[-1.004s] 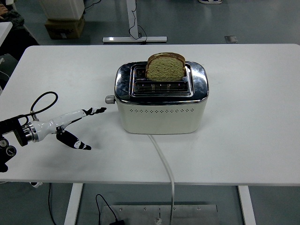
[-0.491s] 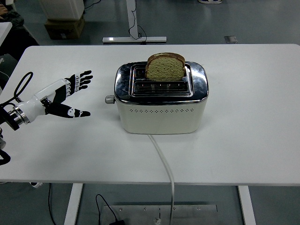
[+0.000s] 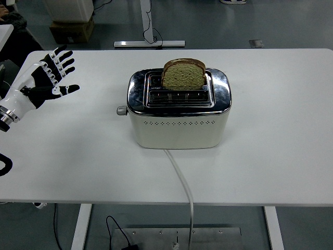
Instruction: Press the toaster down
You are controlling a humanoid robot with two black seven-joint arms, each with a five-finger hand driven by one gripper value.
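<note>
Head view: toaster (image 3: pixel 179 112) right of left hand (image 3: pixel 41 83)

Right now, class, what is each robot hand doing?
Left hand: open, fingers spread, holding nothing, left of the toaster.
Right hand: not in view.

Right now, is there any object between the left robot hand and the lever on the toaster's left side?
Nothing visible stands between them. The left robot hand is open above the table's left part, and only bare tabletop lies between it and the toaster's lever.

Bright, even light; sharp focus.
</note>
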